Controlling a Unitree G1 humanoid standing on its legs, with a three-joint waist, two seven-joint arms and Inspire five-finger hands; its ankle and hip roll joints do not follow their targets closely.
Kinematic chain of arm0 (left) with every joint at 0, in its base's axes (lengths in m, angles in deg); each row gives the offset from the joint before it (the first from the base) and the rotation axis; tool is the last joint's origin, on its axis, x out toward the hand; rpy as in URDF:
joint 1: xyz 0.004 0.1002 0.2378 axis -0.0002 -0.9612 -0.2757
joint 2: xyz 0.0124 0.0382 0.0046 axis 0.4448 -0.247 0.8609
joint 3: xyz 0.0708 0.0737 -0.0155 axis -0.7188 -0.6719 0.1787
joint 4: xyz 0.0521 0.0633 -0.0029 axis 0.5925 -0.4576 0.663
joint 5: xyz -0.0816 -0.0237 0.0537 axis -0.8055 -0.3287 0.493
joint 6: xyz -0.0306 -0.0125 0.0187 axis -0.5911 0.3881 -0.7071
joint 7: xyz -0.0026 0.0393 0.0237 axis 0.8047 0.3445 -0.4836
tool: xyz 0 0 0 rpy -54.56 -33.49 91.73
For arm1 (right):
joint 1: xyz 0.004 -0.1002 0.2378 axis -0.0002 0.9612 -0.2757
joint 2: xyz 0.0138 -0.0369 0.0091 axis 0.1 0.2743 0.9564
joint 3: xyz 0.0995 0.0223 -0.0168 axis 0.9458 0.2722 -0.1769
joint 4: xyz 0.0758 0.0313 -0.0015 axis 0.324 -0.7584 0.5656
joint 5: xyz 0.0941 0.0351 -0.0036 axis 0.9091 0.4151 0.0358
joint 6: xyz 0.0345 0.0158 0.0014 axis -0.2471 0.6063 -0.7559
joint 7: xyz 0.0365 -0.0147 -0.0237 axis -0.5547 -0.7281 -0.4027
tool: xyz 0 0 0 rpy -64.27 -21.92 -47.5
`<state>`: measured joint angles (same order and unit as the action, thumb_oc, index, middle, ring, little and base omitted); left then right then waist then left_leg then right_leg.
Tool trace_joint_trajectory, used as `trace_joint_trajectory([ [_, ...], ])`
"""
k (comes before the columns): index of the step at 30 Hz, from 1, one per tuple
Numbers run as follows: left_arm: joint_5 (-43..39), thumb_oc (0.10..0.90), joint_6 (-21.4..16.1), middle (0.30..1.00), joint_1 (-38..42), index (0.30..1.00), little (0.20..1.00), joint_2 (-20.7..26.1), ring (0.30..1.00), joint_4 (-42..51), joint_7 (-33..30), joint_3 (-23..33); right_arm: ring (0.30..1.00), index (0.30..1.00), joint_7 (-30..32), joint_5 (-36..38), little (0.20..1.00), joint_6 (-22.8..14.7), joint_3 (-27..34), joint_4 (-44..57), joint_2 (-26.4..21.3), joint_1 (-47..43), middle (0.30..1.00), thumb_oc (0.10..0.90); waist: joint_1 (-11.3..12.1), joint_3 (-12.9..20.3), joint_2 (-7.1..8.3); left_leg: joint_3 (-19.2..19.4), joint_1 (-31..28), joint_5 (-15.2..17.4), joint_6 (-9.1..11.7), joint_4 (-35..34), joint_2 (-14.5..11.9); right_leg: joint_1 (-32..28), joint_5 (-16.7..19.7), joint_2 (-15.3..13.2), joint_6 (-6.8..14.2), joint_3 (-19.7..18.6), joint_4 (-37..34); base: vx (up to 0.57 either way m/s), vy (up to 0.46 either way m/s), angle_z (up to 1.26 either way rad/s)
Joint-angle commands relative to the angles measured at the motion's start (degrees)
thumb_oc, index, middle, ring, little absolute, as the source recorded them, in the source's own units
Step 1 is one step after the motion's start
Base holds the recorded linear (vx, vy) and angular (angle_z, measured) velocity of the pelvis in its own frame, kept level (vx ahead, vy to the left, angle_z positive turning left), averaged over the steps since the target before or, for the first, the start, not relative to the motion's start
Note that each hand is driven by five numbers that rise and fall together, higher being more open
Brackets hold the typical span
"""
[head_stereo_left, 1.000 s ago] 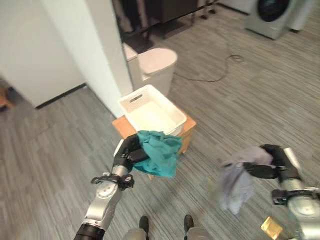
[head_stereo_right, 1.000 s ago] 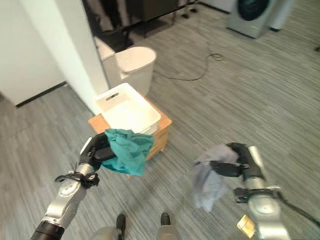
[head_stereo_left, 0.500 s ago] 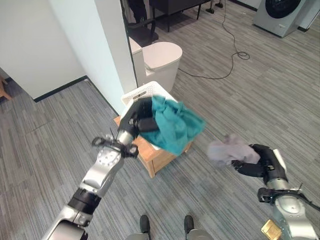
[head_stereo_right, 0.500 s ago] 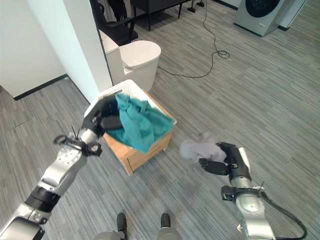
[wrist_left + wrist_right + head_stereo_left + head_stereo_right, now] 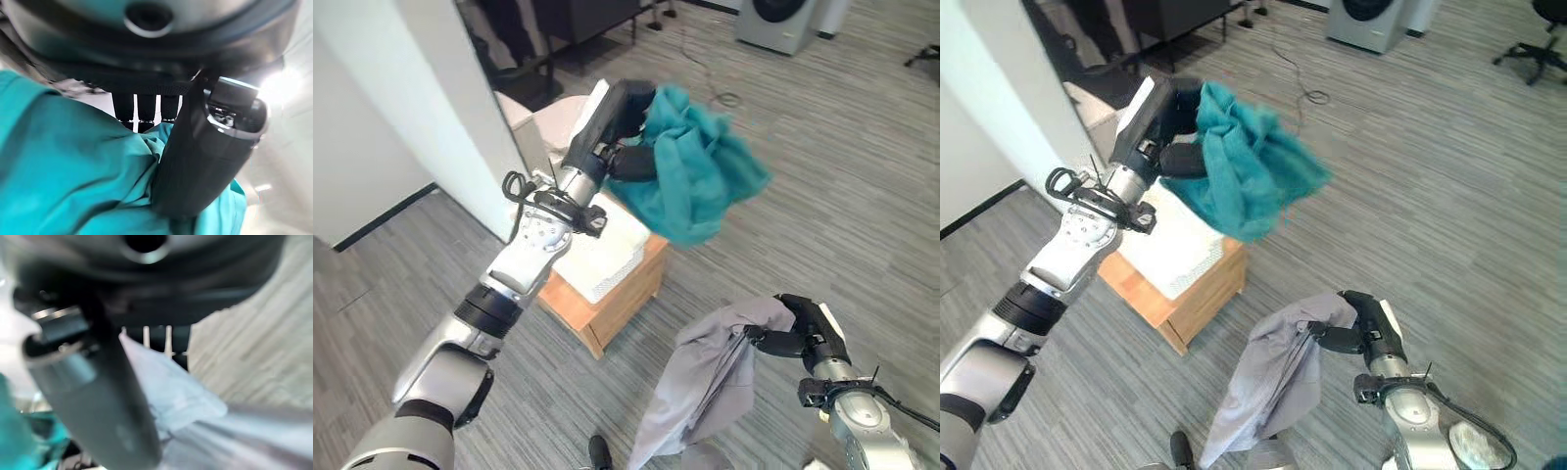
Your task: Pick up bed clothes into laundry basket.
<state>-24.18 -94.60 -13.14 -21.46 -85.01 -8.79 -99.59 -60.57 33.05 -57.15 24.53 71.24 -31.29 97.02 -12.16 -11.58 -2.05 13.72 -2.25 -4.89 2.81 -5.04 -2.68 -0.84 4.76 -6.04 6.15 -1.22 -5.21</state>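
Our left robot hand (image 5: 619,116) is clenched on the teal cloth (image 5: 700,176), which hangs out from it to the right, above and just past the white laundry basket (image 5: 602,257) on its wooden stand (image 5: 622,299). This hand is the nearer one to the basket. Our right robot hand (image 5: 800,331) grips the grey cloth (image 5: 705,377), which trails low towards the floor, well apart from the basket. Half a second ago the teal cloth sat lower, right over the basket, and the grey one was bunched.
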Motion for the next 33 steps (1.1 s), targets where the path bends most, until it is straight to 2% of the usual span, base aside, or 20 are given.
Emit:
trace_joint_trajectory([
  [1,-0.8,0.400,-4.5,0.300,14.2,0.300,0.300,4.4,0.300,-8.9,-3.9,2.2,0.300,0.300,-1.8,3.7,0.300,-5.5,2.0,5.3,-2.0,-0.5,0.300,0.400,0.2,4.1,4.17,-0.2,0.4,1.9,2.2,0.0,-2.3,0.0,-4.4,-1.6,4.5,-1.3,1.1,-0.01,0.030,-0.26],
  [4,-2.6,0.400,-4.0,0.300,16.7,0.300,0.300,6.7,0.300,-15.3,-4.4,2.4,0.300,0.300,-2.4,4.3,0.300,-5.3,1.1,4.0,-1.3,0.6,0.300,0.400,-1.4,3.7,4.62,1.3,0.9,1.8,2.4,0.0,-2.7,1.6,-3.7,-1.2,4.9,-2.6,1.0,0.00,0.038,-0.33],
  [12,-3.8,0.400,-4.3,0.300,24.9,0.300,0.300,11.7,0.300,-23.9,-5.3,1.0,0.300,0.300,-4.2,5.8,0.300,-4.7,-0.9,0.6,0.2,2.4,0.300,0.400,-3.2,3.3,6.38,3.8,2.2,2.1,2.6,0.0,-3.0,4.9,-2.2,-0.7,5.8,-5.1,0.9,0.01,0.040,-0.23],
  [17,-4.9,0.400,-4.7,0.300,27.9,0.300,0.300,13.4,0.300,-24.6,-5.6,0.3,0.300,0.300,-5.3,6.9,0.300,-4.4,-2.7,-0.3,0.8,2.3,0.300,0.400,-2.7,3.3,7.00,3.7,2.0,2.6,2.4,0.0,-2.7,5.0,-2.0,-0.7,6.0,-5.7,0.9,0.03,0.033,-0.10],
  [25,-4.0,0.400,-4.6,0.300,31.4,0.300,0.300,14.5,0.300,-25.4,-5.9,-1.7,0.300,0.300,-5.9,6.9,0.300,-4.1,-4.2,-1.9,1.0,1.7,0.300,0.400,-1.4,3.7,7.73,3.9,1.2,3.3,2.2,0.0,-2.3,4.2,-2.1,-1.2,6.5,-4.5,1.0,0.02,0.018,-0.01],
  [30,1.5,0.400,-3.0,0.300,35.3,0.300,0.300,18.8,0.300,-30.5,-6.3,-5.0,0.300,0.300,-6.7,6.3,0.300,-3.9,-4.4,-2.3,0.3,2.2,0.300,0.400,-1.0,4.2,8.07,4.3,1.1,3.6,2.3,0.0,-2.2,4.2,-1.9,-1.4,6.9,-4.0,0.9,0.01,0.010,-0.01],
  [33,2.6,0.400,-2.6,0.300,35.4,0.300,0.300,20.1,0.300,-31.8,-6.4,-4.8,0.300,0.300,-6.9,5.8,0.300,-4.0,-4.2,-2.4,0.4,2.7,0.300,0.400,-0.8,4.4,8.24,4.6,1.0,3.8,2.3,0.0,-2.2,4.1,-1.8,-1.5,7.1,-3.9,0.9,0.02,0.024,-0.05],
])
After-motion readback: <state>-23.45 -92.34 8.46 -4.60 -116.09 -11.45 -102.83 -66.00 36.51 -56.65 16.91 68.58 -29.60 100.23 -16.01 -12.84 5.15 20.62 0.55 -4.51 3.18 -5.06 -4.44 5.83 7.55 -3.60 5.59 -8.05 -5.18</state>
